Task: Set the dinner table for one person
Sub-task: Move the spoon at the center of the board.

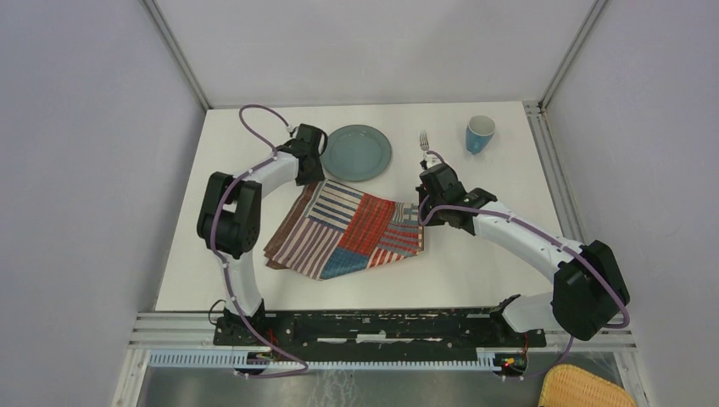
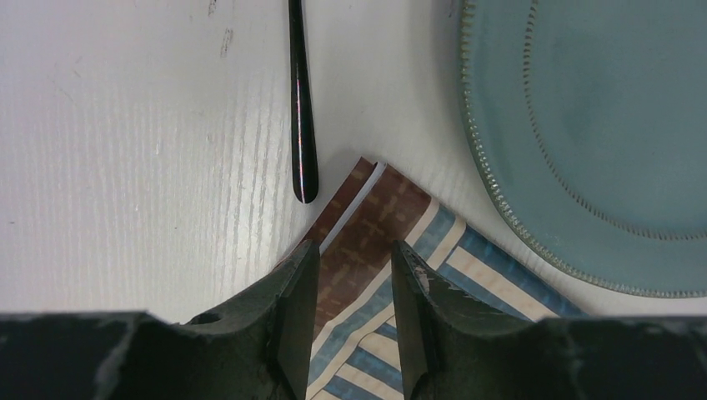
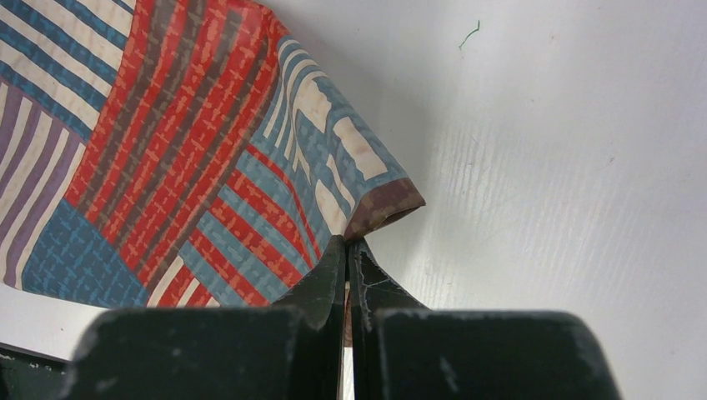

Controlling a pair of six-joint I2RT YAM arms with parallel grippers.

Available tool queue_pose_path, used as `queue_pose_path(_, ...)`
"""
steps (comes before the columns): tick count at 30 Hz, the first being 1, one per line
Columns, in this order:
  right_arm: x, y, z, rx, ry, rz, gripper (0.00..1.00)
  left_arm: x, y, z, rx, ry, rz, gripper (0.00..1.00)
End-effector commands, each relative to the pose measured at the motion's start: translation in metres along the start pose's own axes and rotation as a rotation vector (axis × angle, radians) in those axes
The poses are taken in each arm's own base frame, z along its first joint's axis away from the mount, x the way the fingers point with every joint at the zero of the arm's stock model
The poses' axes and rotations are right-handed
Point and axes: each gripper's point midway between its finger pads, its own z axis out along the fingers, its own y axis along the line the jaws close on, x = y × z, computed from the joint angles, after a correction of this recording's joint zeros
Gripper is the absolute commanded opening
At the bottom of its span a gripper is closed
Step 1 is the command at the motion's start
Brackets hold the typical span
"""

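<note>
White worktop (image 1: pixel 475 271) across mid-frame, right under both arms. On it, a crooked placemat (image 1: pixel 348 229), far edge slanting down to the right. At its top corner, left pincer (image 2: pixel 354 250) open, astride the cloth. At its right corner, right pincer (image 3: pixel 348 243) pinched tight on it.

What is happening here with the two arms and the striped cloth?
Both arms are working on the patchwork placemat, which lies askew on the dinner table. The right end effector is shut on one corner, which curls up off the surface. The left end effector is open, with a finger on each side of another, brown corner, not yet closed. The blue plate, fork and blue cup sit at the far side. A dark utensil handle lies beside the left corner.
</note>
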Motion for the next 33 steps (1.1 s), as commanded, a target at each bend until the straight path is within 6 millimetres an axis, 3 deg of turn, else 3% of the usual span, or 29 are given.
queue_pose_path(1, -0.011, 0.007, -0.006, -0.034, -0.042, 0.0, 0.0, -0.022, -0.007, 0.007, 0.028, -0.038, 0.014, 0.45)
queue_pose_path(13, -0.008, 0.01, -0.001, -0.046, -0.025, 0.005, 0.0, -0.025, 0.005, 0.026, 0.01, -0.026, 0.025, 0.52)
queue_pose_path(25, -0.002, 0.007, 0.003, -0.038, -0.012, 0.001, 0.0, -0.026, 0.004, 0.033, 0.022, -0.028, 0.04, 0.52)
queue_pose_path(33, -0.001, 0.008, 0.006, -0.04, -0.007, 0.001, 0.0, -0.054, 0.006, 0.005, 0.017, -0.118, 0.016, 0.5)
